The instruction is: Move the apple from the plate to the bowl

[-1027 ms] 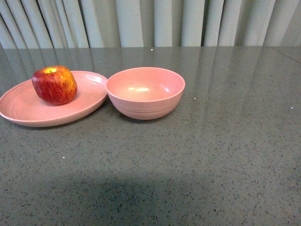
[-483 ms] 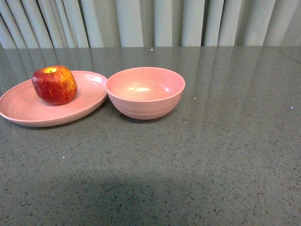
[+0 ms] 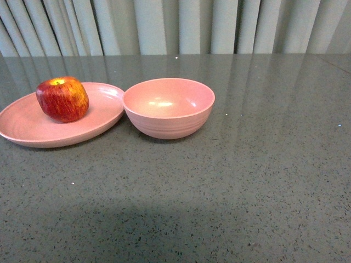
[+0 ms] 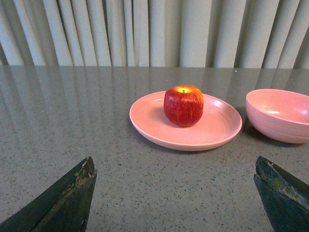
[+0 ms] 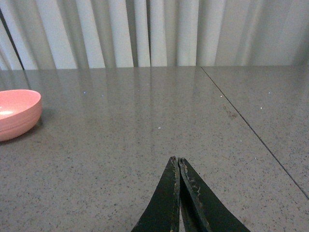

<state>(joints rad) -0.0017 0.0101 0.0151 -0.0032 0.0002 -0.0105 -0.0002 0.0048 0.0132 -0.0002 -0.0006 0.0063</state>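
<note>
A grey speckled table (image 3: 247,181) runs back to a wall of pale pleated curtain (image 3: 164,27). Neither arm appears in the front view.

At the far left lies the plate (image 3: 33,137), wide, shallow and pale pink. The apple (image 3: 62,98) sits on it, towards the rear of the plate, upright with its yellow-green stem dimple facing up. It is red with yellow streaks and nothing touches it, so the move has not yet begun.

Just right of the plate stands the bowl (image 3: 170,126), deeper, narrower and with nothing in it. Their rims come very close; whether they touch cannot be told. Set side by side like this, they probably leave the apple only a short lift and carry to the right.

The left gripper (image 4: 174,162) shows only in its own wrist view. Its two dark fingers are spread wide, well short of the plate, and the apple sits centred in the gap between them. That likely means this arm is lined up to reach in and take the fruit.

The right gripper (image 5: 176,159) has its fingers pressed together on nothing. It points over bare table, with only the bowl's edge in its view, and looks parked out of the way.
</note>
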